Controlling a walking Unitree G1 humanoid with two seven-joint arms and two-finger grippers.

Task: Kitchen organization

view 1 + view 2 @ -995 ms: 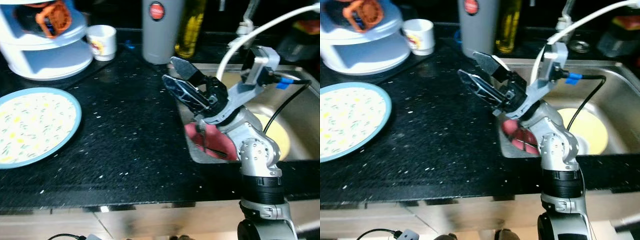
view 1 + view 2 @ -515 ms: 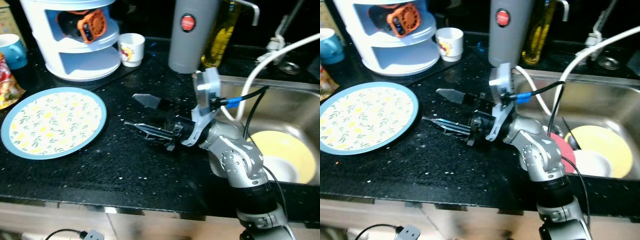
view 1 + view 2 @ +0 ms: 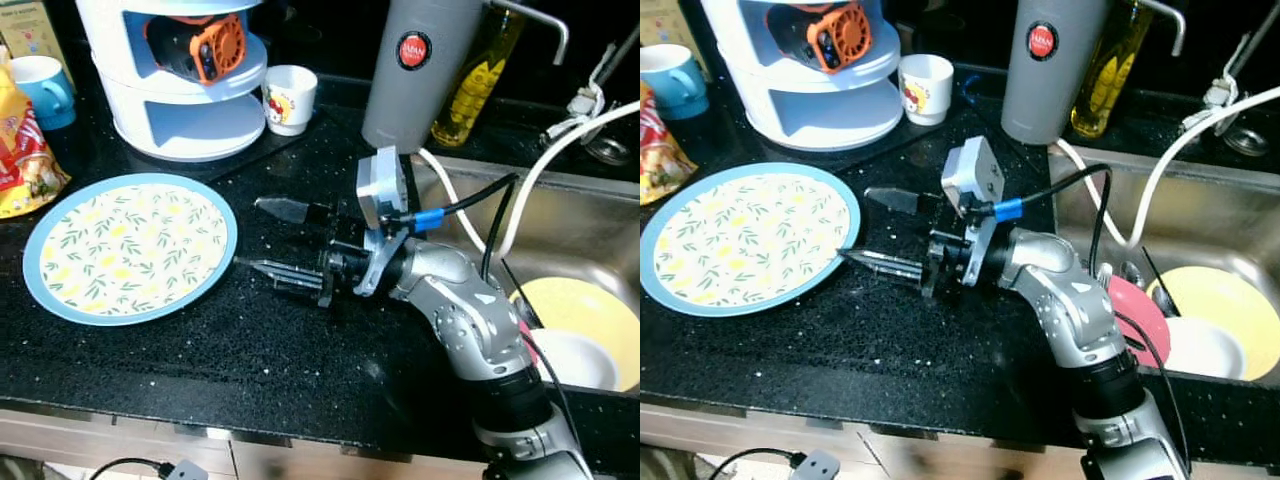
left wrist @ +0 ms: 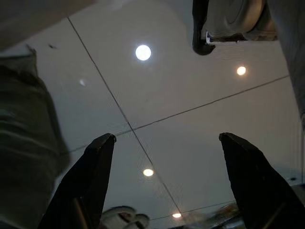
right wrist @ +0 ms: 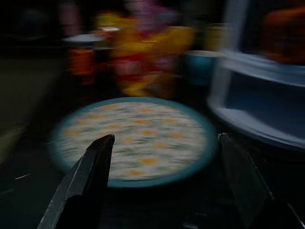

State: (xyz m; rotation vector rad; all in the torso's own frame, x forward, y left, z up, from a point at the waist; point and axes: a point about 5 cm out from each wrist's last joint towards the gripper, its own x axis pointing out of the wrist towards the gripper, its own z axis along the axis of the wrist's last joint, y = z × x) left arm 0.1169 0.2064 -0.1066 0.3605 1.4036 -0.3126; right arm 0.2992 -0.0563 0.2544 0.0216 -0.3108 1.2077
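A round plate [image 3: 130, 248] with a blue rim and a leaf pattern lies flat on the black counter [image 3: 250, 350]. My right gripper [image 3: 250, 235] reaches leftward low over the counter, open and holding nothing. One of its fingertips [image 3: 240, 264] is almost at the plate's right rim. In the right wrist view the same plate [image 5: 133, 138] lies straight ahead between the spread fingers [image 5: 90, 176], blurred. My left gripper [image 4: 167, 138] is open and points down at a glossy tiled floor reflecting round lights.
A white tiered rack [image 3: 180, 90], a small white cup [image 3: 290, 98], a grey flask [image 3: 420, 70] and an oil bottle [image 3: 480, 75] line the back. A blue mug [image 3: 45, 90] and snack bag [image 3: 20, 150] sit far left. The sink [image 3: 570, 215] holds a yellow plate [image 3: 590, 305], white bowl [image 3: 570, 360] and red dish [image 3: 1140, 315].
The camera has swung left, bringing the mug and snack bag into view. My right gripper has moved from the sink's edge leftward across the counter to the plate's rim, staying open.
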